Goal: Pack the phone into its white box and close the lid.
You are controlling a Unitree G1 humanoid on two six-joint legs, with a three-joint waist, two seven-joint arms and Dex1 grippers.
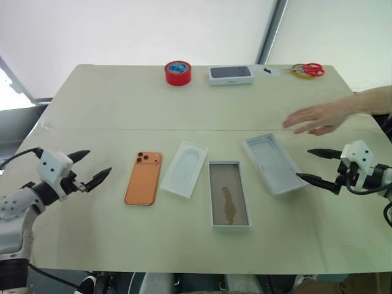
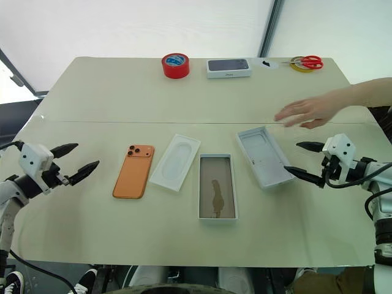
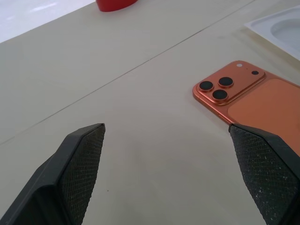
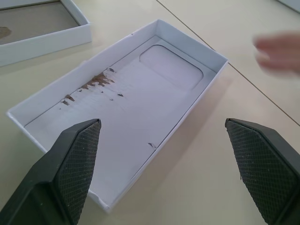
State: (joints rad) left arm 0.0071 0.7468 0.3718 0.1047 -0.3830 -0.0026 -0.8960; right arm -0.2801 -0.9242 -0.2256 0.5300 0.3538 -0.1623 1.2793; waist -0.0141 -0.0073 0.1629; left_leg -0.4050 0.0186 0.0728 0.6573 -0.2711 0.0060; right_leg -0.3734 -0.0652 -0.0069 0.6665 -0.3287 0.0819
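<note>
You have four pieces laid out in a row across the near half of the pale beige table [image 1: 110,98]. Farthest left lies the orange smartphone [image 1: 144,177], back up, its three-lens camera cluster at the far left corner. Just right of it sits a thin white insert with an oval recess [image 1: 184,169], then the shallow white cardboard tray with the brownish-tan floor [image 1: 229,194], then the plain white cardboard lid [image 1: 274,163], open side up and angled, with brown marks on its pale inside.

Your left gripper [image 1: 90,168] hovers over the table left of the phone, fingers spread wide and holding nothing. Your right gripper [image 1: 313,165] hovers just right of the lid, likewise spread and empty.

A person's hand [image 1: 317,117] reaches in from the right, above the table beyond the lid.

Along the far edge stand a red tape roll [image 1: 177,73], a dark-topped white box [image 1: 231,75] and red-handled scissors [image 1: 308,70].
</note>
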